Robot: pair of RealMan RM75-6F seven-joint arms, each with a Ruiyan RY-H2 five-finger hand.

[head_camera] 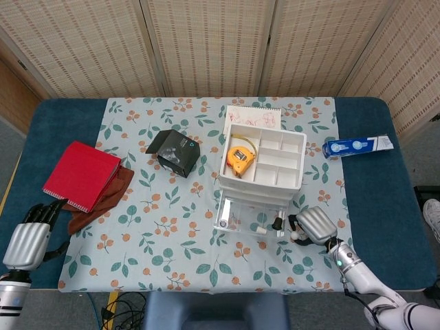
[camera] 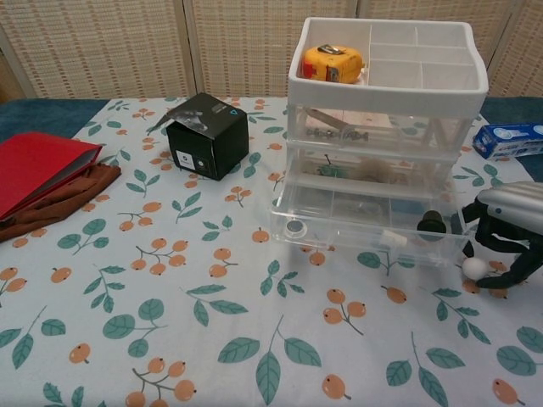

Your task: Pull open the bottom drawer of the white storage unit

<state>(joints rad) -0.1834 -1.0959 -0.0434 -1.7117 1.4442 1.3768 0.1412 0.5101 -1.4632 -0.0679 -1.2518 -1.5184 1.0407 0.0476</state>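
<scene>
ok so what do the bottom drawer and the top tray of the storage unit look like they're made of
The bottom drawer looks like clear, glossy plastic: the small items inside and the tablecloth pattern show through its walls. The top tray looks like opaque white plastic with a smooth finish and moulded dividers. The exact plastic cannot be told.

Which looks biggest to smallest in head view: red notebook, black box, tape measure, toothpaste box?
1. red notebook
2. black box and toothpaste box: different shapes, too alike to rank
3. tape measure

White storage unit (camera: 386,80), clear bottom drawer (camera: 366,222) pulled partway out
</scene>
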